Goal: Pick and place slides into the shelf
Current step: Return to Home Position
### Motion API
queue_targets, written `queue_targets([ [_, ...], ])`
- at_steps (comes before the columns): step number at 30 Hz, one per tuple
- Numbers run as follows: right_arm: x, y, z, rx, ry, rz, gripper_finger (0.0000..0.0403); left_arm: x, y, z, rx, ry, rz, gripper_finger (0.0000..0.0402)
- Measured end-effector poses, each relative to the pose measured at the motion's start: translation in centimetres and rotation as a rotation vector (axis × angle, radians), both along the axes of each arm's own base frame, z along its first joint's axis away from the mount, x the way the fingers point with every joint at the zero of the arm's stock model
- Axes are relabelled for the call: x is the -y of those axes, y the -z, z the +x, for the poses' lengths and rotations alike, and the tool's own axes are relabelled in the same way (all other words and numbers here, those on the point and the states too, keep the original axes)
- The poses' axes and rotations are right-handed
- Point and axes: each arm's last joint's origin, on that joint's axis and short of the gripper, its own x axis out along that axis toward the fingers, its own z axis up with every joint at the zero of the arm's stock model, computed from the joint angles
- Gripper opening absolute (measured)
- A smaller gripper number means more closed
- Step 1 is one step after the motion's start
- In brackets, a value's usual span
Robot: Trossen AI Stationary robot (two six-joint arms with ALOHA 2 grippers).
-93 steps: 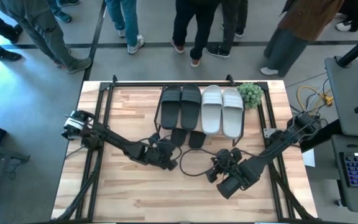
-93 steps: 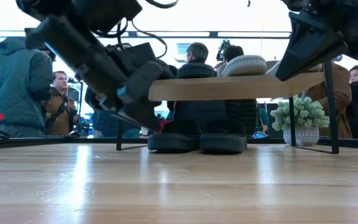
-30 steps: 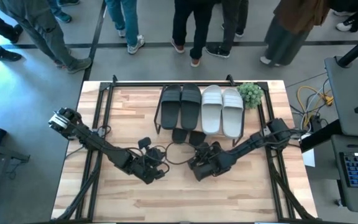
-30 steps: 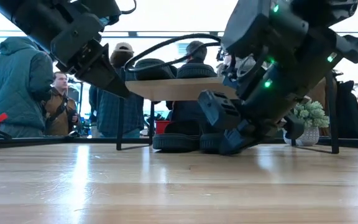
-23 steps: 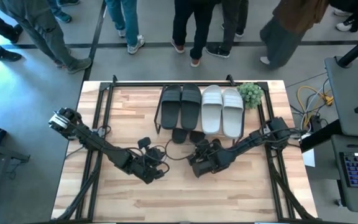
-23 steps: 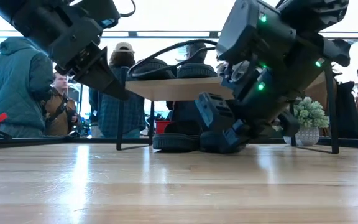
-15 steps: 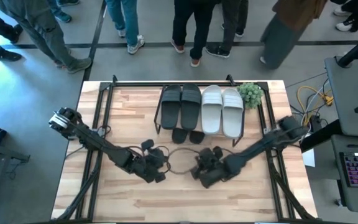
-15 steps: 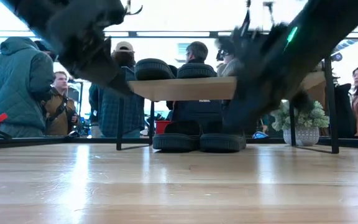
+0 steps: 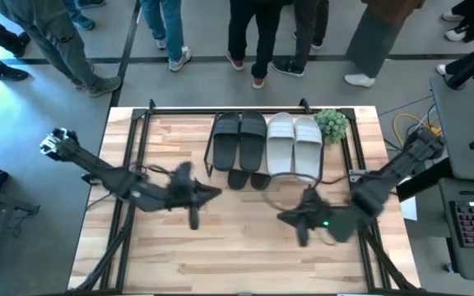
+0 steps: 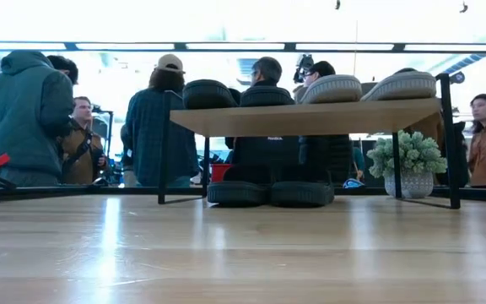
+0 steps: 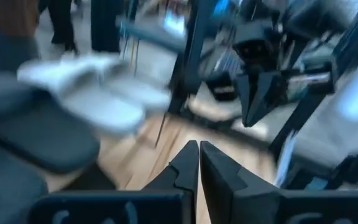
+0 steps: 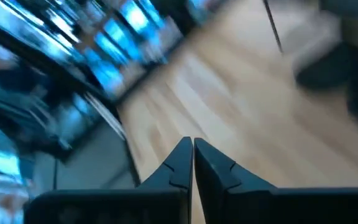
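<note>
**A:** so all six look stowed? a black pair (image 9: 239, 140) and a pale pair (image 9: 295, 146) are laid on top of the shelf (image 10: 310, 118). Two more black slides (image 10: 268, 193) are tucked underneath, side by side on the table (image 10: 243, 253), heels poking out at the front. what could even be messed up now

**B:** mostly the pull-back to home tbh. The left gripper (image 11: 198, 144) is pinched right down, tips all but touching, nothing held. Same for the right gripper (image 12: 192, 142), closed on nothing, so nothing can be dropped. But both arms are hung over the table in front of the shelf. The left arm (image 9: 138, 187) is off to its left and the right arm (image 9: 377, 187) is near its right front leg

**A:** so a leg could get clipped?

**B:** yeah, if a swing is cut too close. The board is carried on thin legs, so it'd probably be shoved easily. The top pairs are only laid loose there, so they could be slid off. The heels sticking out below could be caught by a low pass too, and that pair would be knocked out of line

**A:** and the plant (image 10: 409, 160)?

**B:** it's parked just beside the shelf's right end, on the right arm's side, so it could be tipped if that arm is swept wide
</note>
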Motion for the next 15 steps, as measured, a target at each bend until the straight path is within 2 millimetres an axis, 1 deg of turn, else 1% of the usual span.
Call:
queue_targets([
  [3,-0.8,-2.6,-1.9,0.17,-0.028,-0.122,0.0009,-0.3,-1.6,-1.4,0.113,-0.001,0.005,0.0002],
  [5,-1.5,-3.6,-2.7,0.24,-0.069,-0.157,0.0009,-0.3,-1.7,-1.6,0.124,0.02,0.007,0.0002],
  [7,-2.0,-4.1,-2.9,0.278,-0.098,-0.194,0.0009,-0.3,-1.2,-1.1,0.104,0.074,0.015,0.0002],
  [8,-1.8,-3.9,-2.6,0.268,-0.097,-0.201,0.0009,-0.3,-0.9,-0.5,0.104,0.108,0.024,0.0002],
  [9,-1.2,-3.6,-1.9,0.244,-0.11,-0.193,0.0009,-0.4,-0.7,0.2,0.121,0.151,0.033,0.0001],
  [11,0.4,-2.7,0.3,0.192,-0.179,-0.168,0.0009,-0.7,-0.6,1.5,0.171,0.24,0.069,0.0001],
  [13,2.3,-2.1,2.6,0.187,-0.276,-0.166,0.0009,-2.0,-0.8,2.6,0.203,0.263,0.095,0.0001],
  [15,4.4,-2.3,4.2,0.224,-0.368,-0.178,0.0009,-4.0,-1.1,3.0,0.199,0.245,0.106,0.0],
])
